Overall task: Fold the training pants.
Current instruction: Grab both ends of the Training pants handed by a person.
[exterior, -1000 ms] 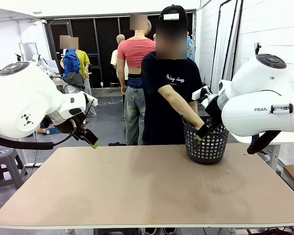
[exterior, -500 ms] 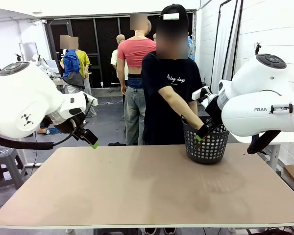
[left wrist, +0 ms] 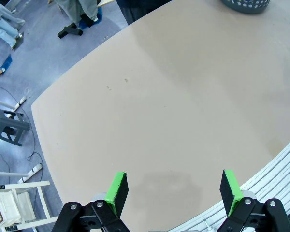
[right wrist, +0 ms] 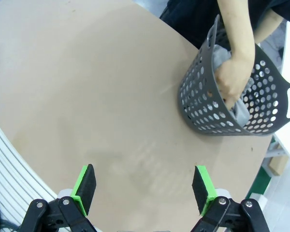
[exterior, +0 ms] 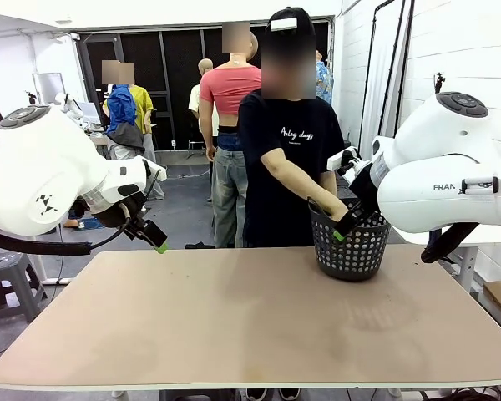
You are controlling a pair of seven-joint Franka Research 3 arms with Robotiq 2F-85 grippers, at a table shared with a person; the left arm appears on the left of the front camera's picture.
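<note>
One basket (right wrist: 203, 111) on surface (right wrist: 87, 87). One training pants (right wrist: 241, 114) bunched inside under one hand (right wrist: 230, 77), long axis unreadable. Both left claw (left wrist: 173, 190) and right claw (right wrist: 144, 185) released, empty.

The tan table top (exterior: 234, 326) looks matt and smooth, like pressed board. The dark grey perforated round basket (right wrist: 203, 113) at far right is dull plastic. The light grey training pants (right wrist: 239, 111) in it are soft cloth. The white arm shells (exterior: 42, 175) are glossy.

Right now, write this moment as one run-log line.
training pants: in basket, person's hand on them | left end effector: open over table | right end effector: open over table | folding: not begun
</note>
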